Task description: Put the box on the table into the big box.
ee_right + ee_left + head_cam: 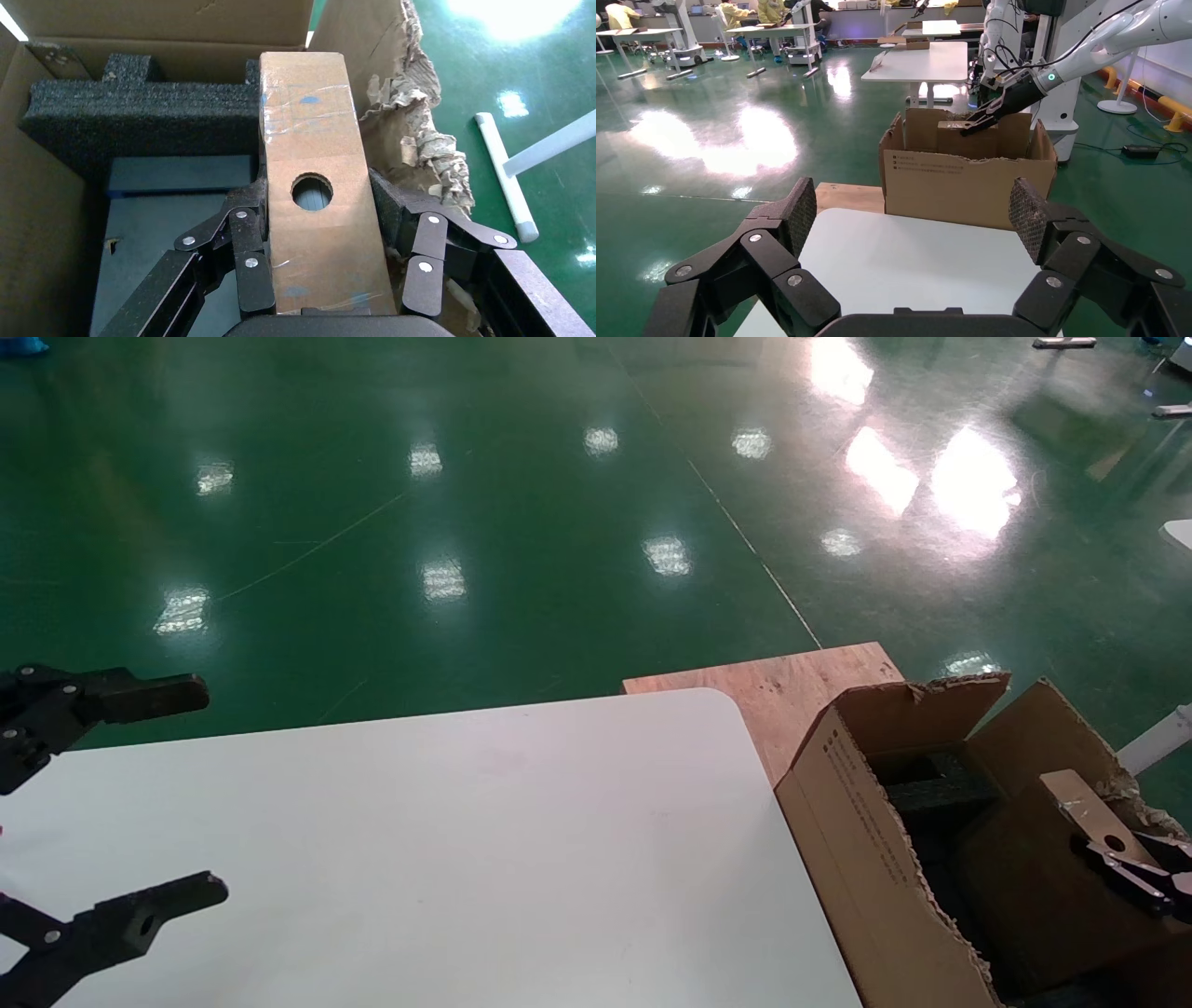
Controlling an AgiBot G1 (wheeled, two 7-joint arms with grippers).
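Green glossy floor all round, white table (447, 859) bare in front. Right gripper (325, 232) clamped on the box (320, 175), holding it inside the open big box (866, 859), black foam (140, 112) just beyond and below the fingertips. Box off the table, already down inside the carton as far as can be judged. Left to do: let go. Left gripper (140, 803) parked over the table's left part, well apart from the carton, jaws wide apart and holding nothing.
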